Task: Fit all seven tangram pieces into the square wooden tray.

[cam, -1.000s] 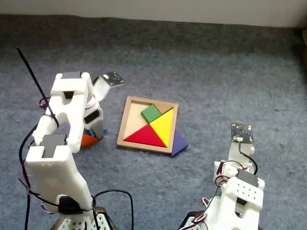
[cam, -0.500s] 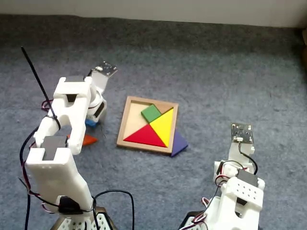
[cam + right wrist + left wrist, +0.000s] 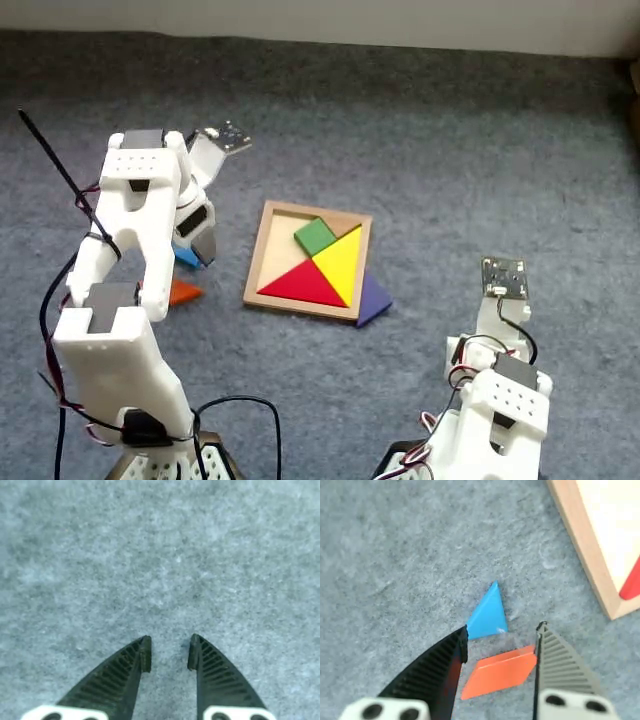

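Hovering with jaws spread wide, the left gripper (image 3: 502, 630) frames the blue triangle (image 3: 487, 614) and orange parallelogram (image 3: 498, 672), loose on the grey carpet (image 3: 450, 150) beside the square wooden tray (image 3: 256, 262), likely lining up a pick. A red triangle (image 3: 300, 285), yellow triangle (image 3: 342, 262) and green square (image 3: 315, 236) already sit inside; the right gripper (image 3: 169, 654), slightly parted, rests well apart.

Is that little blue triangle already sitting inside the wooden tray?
No, the blue triangle lies on the grey carpet outside the wooden tray, next to the orange piece.
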Controlling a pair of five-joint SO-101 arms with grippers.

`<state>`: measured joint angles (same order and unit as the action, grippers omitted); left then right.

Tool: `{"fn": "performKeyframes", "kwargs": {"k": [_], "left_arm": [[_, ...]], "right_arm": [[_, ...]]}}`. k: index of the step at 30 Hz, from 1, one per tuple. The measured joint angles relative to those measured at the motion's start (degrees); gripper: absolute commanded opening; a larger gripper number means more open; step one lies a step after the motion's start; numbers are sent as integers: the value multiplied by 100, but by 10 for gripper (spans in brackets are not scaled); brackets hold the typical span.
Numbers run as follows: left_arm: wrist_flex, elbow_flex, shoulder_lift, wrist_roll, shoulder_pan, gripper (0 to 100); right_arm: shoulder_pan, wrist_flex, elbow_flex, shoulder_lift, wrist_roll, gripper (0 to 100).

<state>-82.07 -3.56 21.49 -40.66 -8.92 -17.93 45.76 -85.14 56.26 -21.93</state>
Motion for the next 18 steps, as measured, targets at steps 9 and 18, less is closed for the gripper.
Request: {"fn": "performKeyframes", "kwargs": {"k": [9,18], "left_arm": [[369,308,0,-1011,-105,211],[1037,844,0,-1108,-149,211]], "right_arm": [[0,0,0,0,0,134],[0,0,0,0,0,134]]}}
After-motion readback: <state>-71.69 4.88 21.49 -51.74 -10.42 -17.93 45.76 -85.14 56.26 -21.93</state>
